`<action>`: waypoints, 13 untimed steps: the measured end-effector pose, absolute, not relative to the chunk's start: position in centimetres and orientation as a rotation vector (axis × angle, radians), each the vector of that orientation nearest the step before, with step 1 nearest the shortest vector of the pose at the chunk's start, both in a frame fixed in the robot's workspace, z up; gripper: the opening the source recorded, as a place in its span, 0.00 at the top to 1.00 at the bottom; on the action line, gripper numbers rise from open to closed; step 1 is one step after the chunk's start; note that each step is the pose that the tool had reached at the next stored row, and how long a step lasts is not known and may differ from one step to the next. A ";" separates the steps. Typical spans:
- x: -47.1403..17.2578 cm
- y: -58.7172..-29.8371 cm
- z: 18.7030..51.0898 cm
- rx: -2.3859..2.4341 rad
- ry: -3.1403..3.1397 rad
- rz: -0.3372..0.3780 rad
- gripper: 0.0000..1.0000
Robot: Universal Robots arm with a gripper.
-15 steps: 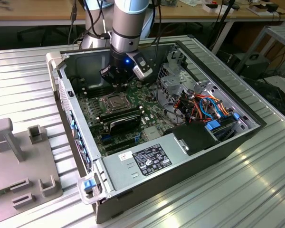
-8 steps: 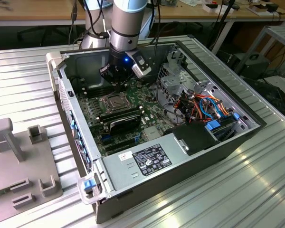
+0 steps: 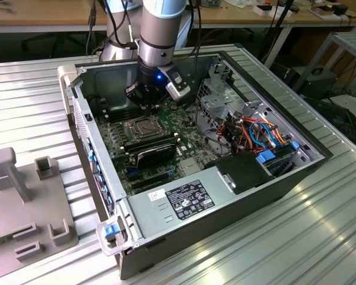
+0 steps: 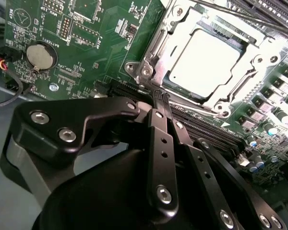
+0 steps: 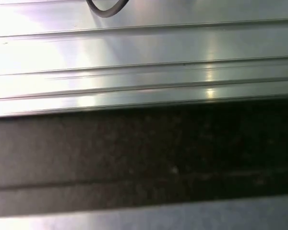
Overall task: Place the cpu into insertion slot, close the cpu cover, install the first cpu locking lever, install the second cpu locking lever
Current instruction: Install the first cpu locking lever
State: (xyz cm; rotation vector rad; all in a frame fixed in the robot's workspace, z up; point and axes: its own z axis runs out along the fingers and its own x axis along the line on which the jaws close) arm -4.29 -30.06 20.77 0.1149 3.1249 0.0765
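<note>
One gripper (image 4: 161, 98), fingers pinched tight together, nothing clearly between them. Tips hovering just beside the near corner of the cpu cover (image 4: 153, 51), low over the green motherboard (image 4: 96, 43). Sitting in the insertion slot (image 3: 141, 127): the cpu (image 4: 205, 60), silver top showing through the cover's cut-out. Straight ahead of the fingertips, just beyond them. Cover apparently lying flat. Locking levers hard to pick out; latched or not, cannot tell.

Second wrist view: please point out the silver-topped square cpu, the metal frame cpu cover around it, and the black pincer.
Silver-topped square cpu (image 4: 206, 60), second wrist view, centre of its metal top.
Metal frame cpu cover (image 4: 156, 50), second wrist view, side bar of the frame.
Black pincer (image 4: 161, 98), second wrist view, its fingertips, pressed together.
</note>
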 end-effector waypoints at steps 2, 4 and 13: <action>-4.2 -30.1 20.6 0.115 3.125 0.076 0.89; -4.2 -30.1 20.6 0.115 3.125 0.076 0.89; -4.1 -30.1 20.4 0.115 3.125 0.077 0.89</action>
